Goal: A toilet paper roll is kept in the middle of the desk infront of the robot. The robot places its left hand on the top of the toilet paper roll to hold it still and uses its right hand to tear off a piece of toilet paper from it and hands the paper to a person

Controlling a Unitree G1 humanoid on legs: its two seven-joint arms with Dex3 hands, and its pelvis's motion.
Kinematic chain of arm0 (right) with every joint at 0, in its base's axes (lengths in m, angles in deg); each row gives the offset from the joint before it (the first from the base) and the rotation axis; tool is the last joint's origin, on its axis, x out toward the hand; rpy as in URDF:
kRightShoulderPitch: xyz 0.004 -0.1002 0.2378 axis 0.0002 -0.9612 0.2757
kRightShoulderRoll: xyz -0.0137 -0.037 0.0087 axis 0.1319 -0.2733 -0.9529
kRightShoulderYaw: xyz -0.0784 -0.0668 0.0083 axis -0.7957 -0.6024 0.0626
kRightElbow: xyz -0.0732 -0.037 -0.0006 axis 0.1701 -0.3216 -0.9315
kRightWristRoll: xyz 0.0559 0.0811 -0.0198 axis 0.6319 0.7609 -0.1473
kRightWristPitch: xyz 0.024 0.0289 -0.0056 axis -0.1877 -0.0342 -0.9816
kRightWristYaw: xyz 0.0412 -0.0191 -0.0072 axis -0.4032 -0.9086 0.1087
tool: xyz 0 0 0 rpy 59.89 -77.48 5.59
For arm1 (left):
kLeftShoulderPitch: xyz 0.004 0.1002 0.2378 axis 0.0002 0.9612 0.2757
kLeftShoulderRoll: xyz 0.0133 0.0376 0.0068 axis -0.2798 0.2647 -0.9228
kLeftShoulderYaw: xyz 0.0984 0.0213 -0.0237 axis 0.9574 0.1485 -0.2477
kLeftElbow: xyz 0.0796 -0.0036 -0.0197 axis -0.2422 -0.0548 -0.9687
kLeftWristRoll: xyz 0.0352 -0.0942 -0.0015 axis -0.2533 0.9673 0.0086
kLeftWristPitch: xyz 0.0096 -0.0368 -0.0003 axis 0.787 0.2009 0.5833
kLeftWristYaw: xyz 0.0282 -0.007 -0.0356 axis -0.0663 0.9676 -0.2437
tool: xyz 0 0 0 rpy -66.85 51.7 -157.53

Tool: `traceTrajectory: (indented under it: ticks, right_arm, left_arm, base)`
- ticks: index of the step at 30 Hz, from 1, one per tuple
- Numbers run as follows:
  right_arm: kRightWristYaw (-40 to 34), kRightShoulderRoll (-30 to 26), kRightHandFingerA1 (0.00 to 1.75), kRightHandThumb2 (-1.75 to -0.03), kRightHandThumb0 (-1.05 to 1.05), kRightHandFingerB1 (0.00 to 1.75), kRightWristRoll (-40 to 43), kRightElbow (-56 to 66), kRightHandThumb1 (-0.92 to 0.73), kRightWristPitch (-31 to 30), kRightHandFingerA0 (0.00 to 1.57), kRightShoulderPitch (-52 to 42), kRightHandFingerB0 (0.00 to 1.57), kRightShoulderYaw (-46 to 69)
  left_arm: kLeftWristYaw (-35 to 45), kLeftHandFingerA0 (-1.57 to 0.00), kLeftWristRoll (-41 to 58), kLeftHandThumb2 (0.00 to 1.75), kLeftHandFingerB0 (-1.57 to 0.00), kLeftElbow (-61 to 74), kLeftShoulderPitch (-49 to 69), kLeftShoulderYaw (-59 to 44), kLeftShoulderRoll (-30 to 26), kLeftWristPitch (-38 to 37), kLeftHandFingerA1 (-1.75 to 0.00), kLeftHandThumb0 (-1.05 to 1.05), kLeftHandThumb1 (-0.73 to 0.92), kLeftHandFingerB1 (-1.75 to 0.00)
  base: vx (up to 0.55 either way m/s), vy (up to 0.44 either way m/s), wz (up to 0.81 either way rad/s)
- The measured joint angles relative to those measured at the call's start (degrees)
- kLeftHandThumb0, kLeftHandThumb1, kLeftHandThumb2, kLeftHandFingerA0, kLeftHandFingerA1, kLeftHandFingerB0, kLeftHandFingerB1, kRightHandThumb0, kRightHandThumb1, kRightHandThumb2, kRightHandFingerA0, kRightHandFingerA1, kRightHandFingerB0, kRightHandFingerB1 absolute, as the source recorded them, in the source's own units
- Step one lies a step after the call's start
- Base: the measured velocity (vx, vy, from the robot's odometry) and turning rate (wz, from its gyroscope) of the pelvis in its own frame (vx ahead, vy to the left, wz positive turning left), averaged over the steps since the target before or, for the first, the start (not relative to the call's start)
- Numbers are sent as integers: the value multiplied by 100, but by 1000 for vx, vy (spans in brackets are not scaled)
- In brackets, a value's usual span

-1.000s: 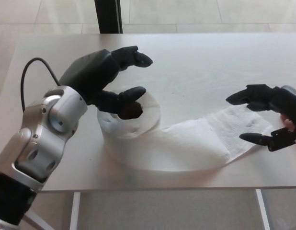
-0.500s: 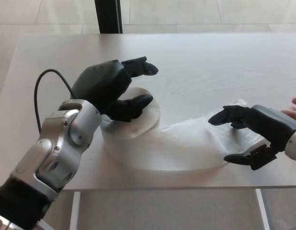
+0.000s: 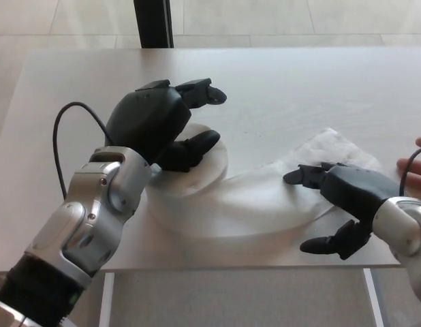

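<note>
A white toilet paper roll (image 3: 207, 170) stands on end in the middle of the pale desk (image 3: 285, 88). My left hand (image 3: 159, 126) rests on top of the roll with its fingers spread, covering the core. A long strip of paper (image 3: 265, 197) runs from the roll to the right and ends in a loose sheet (image 3: 333, 146). My right hand (image 3: 340, 204) hovers low over the strip near the desk's front edge, open, fingers above the paper and thumb below toward the edge. Whether it touches the paper I cannot tell.
A person's fingers (image 3: 415, 170) show at the right edge, just past the loose sheet. A black post (image 3: 154, 22) stands behind the desk. A black cable (image 3: 67, 129) loops off my left forearm.
My left hand has barely moved on top of the roll. My right hand has moved left and lower along the strip. The person's fingers have come further into view.
</note>
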Motion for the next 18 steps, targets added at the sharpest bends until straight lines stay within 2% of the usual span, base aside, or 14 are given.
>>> traceTrajectory:
  ticks: [1,2,3,4,6,7,8,10,11,12,15,18]
  right_arm:
    - [-95,130,36,-79,-66,43,-99,-1,-38,-86,0,-36,10,-7]
    - [-183,225,56,-78,-68,44,-171,-8,-41,-131,16,-64,10,-13]
    - [-278,317,68,-81,-66,45,-241,-24,-43,-168,37,-89,13,-13]
    - [-395,419,78,-57,-58,36,-311,-42,-54,-196,60,-111,24,-7]
    - [-641,600,78,-57,-58,36,-411,-64,-54,-198,60,-136,24,33]
    - [-736,659,94,-56,-51,40,-455,-79,-55,-199,89,-154,31,53]
    - [-856,735,133,-59,-46,45,-504,-98,-58,-194,91,-168,37,79]
    - [-1116,896,134,-60,-44,46,-578,-131,-62,-160,92,-165,38,126]
    - [-1220,960,126,-60,-41,47,-601,-147,-65,-144,99,-166,42,142]
    - [-1361,1038,141,-61,-32,50,-637,-171,-67,-124,91,-170,50,154]
    - [-1668,1203,159,-65,-23,57,-710,-261,-68,-59,85,-179,57,168]
    - [-2003,1384,167,-66,-20,58,-783,-427,-67,20,85,-244,63,179]
  left_arm:
    - [-65,-26,-13,101,-43,-33,8,-17,16,-7,-56,-54,61,-60]
    - [-105,-26,-23,101,-43,-52,15,-30,27,-15,-56,-54,61,-59]
    - [-138,-26,-33,101,-43,-67,25,-45,39,-19,-56,-54,61,-59]
    - [-154,-26,-40,101,-42,-71,37,-57,51,-19,-56,-53,61,-59]
    - [-174,-26,-56,101,-42,-76,51,-70,75,-18,-56,-53,61,-59]
    - [-188,-26,-67,101,-43,-78,60,-75,88,-19,-55,-55,62,-59]
    - [-200,-27,-73,101,-44,-80,69,-81,98,-19,-56,-55,62,-59]
    - [-208,-27,-81,100,-44,-88,73,-89,110,-18,-56,-55,61,-60]
    - [-212,-27,-86,100,-44,-94,73,-93,118,-19,-56,-55,61,-60]
    - [-220,-26,-95,100,-43,-102,74,-99,131,-19,-56,-53,60,-60]
    - [-226,-26,-103,100,-43,-113,74,-119,160,-18,-56,-53,60,-60]
    - [-236,-26,-105,100,-44,-133,74,-152,199,-19,-56,-53,60,-60]
  base:
    - [0,0,0]
    - [0,0,0]
    - [0,0,0]
    - [0,0,0]
    - [0,0,0]
    - [0,0,0]
    - [0,0,0]
    - [0,0,0]
    - [0,0,0]
    - [0,0,0]
    - [0,0,0]
    - [0,0,0]
